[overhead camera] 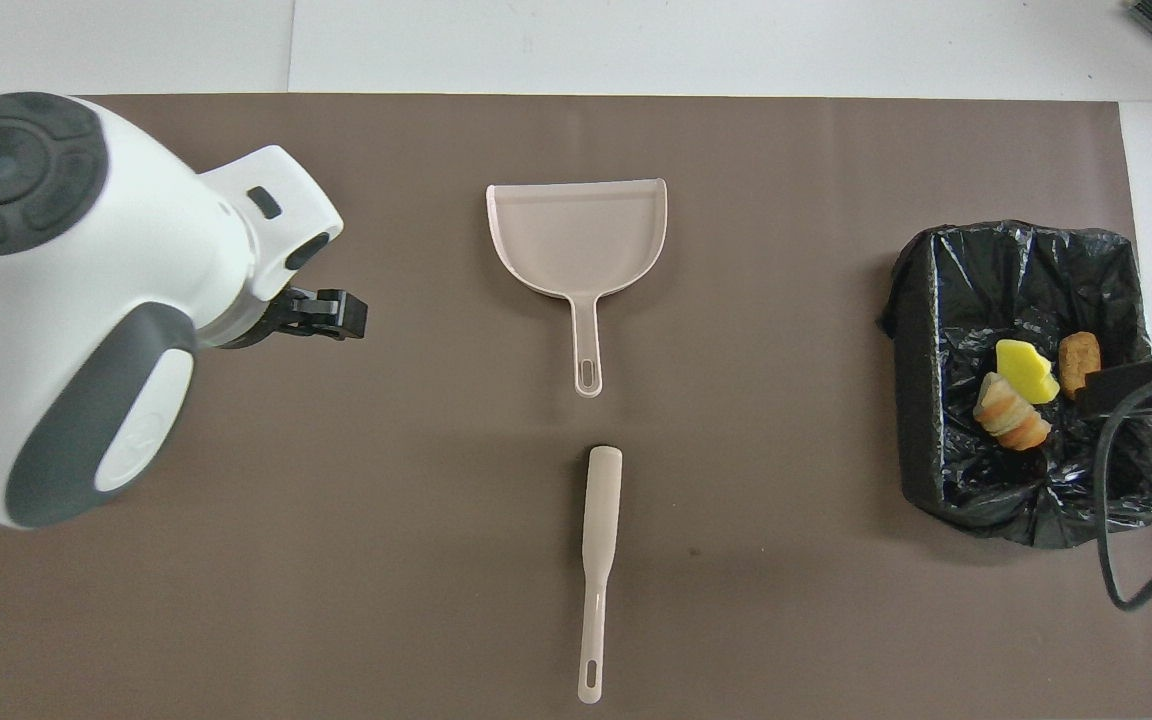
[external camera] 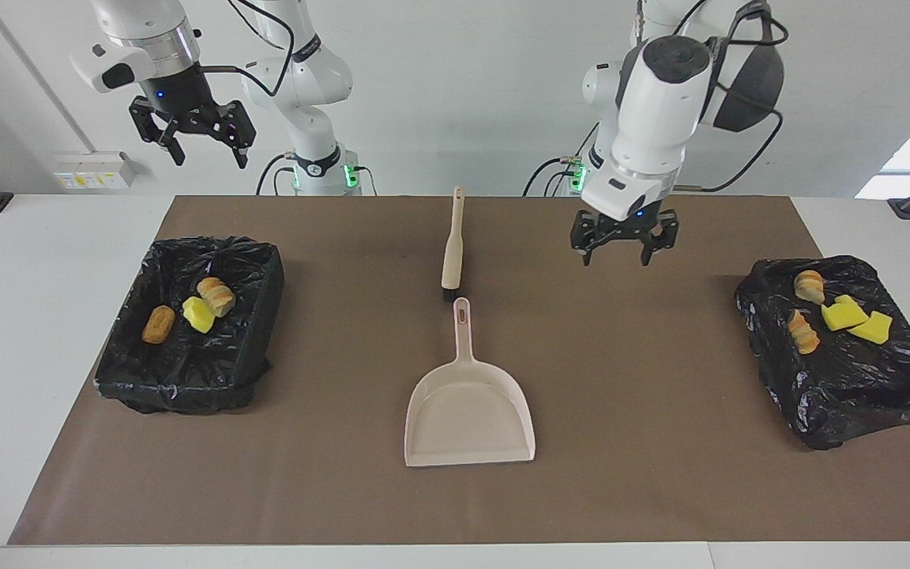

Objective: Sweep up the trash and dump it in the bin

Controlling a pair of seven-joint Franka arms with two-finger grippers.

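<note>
Three trash pieces, a tan lump (external camera: 158, 324), a yellow sponge chunk (external camera: 199, 314) and a bread lump (external camera: 216, 295), lie in the black-lined bin (external camera: 186, 371) at the right arm's end; they also show in the overhead view (overhead camera: 1024, 372). Several more pieces (external camera: 842, 314) lie on a second black-bagged bin (external camera: 842, 395) at the left arm's end. My left gripper (external camera: 619, 251) hangs open and empty over the mat between the brush and that bin. My right gripper (external camera: 204, 150) waits open and empty, raised high near its bin.
A beige brush (external camera: 453, 249) lies mid-table, nearer to the robots than the empty beige dustpan (external camera: 467, 411). Both lie in line on the brown mat (external camera: 660, 442). In the overhead view the left arm (overhead camera: 66, 300) hides the bin at its end.
</note>
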